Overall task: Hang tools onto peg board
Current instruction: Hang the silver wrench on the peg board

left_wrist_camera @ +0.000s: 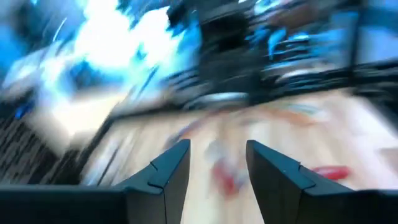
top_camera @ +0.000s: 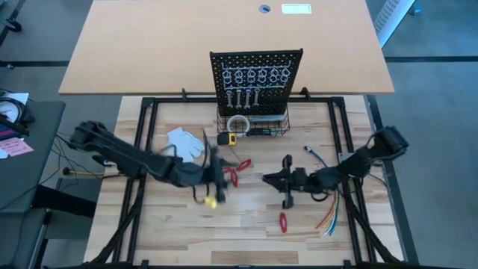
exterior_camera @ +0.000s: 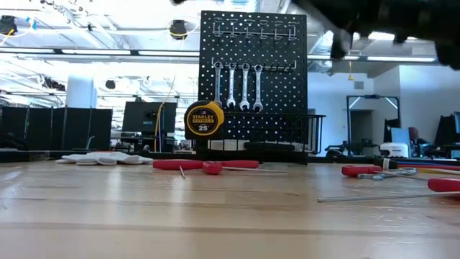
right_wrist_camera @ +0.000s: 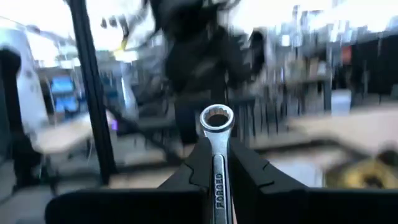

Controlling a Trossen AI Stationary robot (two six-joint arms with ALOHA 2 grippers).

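Observation:
The peg board stands upright at the table's far middle, with several silver wrenches hanging from its hooks by their ring ends. My right gripper is above the table's middle right, shut on a silver wrench. My left gripper hovers open above the middle left, with nothing between its fingers. Under it a red-handled tool lies flat on the table. Another red-handled tool lies nearer the front. My right gripper pinches the wrench's shank between its two fingers, which lie along the wrench. The ring end sticks out past the fingertips. The wrench is lifted clear of the table.
A yellow tape measure and a black wire basket sit at the board's foot. A white glove lies to the left of them. A bundle of coloured wires lies at the right. Black frame bars border the wooden table.

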